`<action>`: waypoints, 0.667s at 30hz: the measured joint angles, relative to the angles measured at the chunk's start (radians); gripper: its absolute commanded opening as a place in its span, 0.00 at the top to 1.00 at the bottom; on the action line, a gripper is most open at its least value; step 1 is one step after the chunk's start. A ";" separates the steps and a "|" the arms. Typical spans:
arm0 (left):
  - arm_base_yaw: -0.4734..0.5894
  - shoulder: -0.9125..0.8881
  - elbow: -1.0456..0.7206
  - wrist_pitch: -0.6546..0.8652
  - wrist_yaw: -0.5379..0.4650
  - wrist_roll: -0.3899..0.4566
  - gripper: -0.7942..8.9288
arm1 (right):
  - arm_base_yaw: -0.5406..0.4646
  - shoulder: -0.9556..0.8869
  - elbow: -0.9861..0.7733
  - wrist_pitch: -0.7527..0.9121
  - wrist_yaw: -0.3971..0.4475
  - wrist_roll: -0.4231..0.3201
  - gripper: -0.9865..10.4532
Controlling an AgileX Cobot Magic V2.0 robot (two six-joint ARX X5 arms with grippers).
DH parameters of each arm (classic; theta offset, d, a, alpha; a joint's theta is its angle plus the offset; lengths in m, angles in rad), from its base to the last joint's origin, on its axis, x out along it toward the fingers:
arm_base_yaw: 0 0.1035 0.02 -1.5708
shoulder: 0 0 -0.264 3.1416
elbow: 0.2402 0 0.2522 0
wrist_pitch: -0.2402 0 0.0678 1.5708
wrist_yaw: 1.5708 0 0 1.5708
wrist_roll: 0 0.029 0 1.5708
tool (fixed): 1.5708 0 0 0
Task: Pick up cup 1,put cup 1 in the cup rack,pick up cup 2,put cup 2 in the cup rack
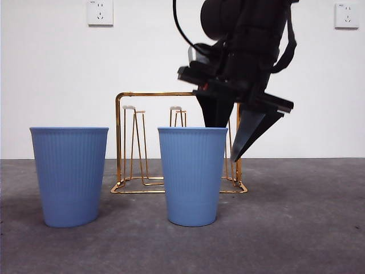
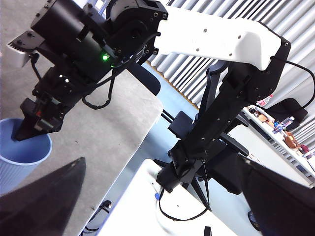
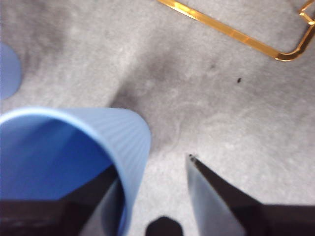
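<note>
Two alike blue ribbed cups stand upright on the grey table; which is cup 1 I cannot tell. One cup (image 1: 69, 174) is at the left, the other cup (image 1: 192, 174) in the middle. Behind them stands the gold cup rack (image 1: 120, 142) with its white-tipped prongs. My right gripper (image 1: 227, 140) is closing on the middle cup's right rim, one jaw inside the cup and one outside. The right wrist view shows that rim (image 3: 140, 142) between the jaws of the right gripper (image 3: 152, 172). My left gripper (image 2: 160, 196) waits open and holds nothing.
The rack's base wire (image 3: 231, 32) lies just beyond the straddled cup. The other cup's edge (image 3: 7, 69) shows at the side of the right wrist view. The table's edge (image 2: 133, 142) runs close by the right arm's base. Wall sockets (image 1: 100, 12) sit high behind.
</note>
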 measured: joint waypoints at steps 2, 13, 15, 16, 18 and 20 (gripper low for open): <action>0.000 0.004 0.000 0.000 0.000 -0.001 0.24 | 0.000 0.012 0.000 0.000 -0.003 0.000 0.76; -0.003 0.026 0.000 0.001 0.000 -0.007 0.24 | 0.000 0.019 0.000 -0.009 -0.004 -0.029 0.92; -0.003 0.031 0.000 0.010 0.000 -0.012 0.24 | 0.000 0.013 0.000 -0.025 -0.004 -0.044 0.92; -0.003 0.035 0.000 0.024 0.000 -0.019 0.24 | 0.000 0.004 0.000 -0.039 -0.003 -0.053 0.92; -0.003 0.041 0.000 0.058 0.000 -0.037 0.24 | 0.000 -0.028 0.000 -0.046 -0.003 -0.065 0.92; -0.003 0.049 0.000 0.110 0.000 -0.068 0.24 | 0.000 -0.093 0.000 -0.042 -0.003 -0.072 0.92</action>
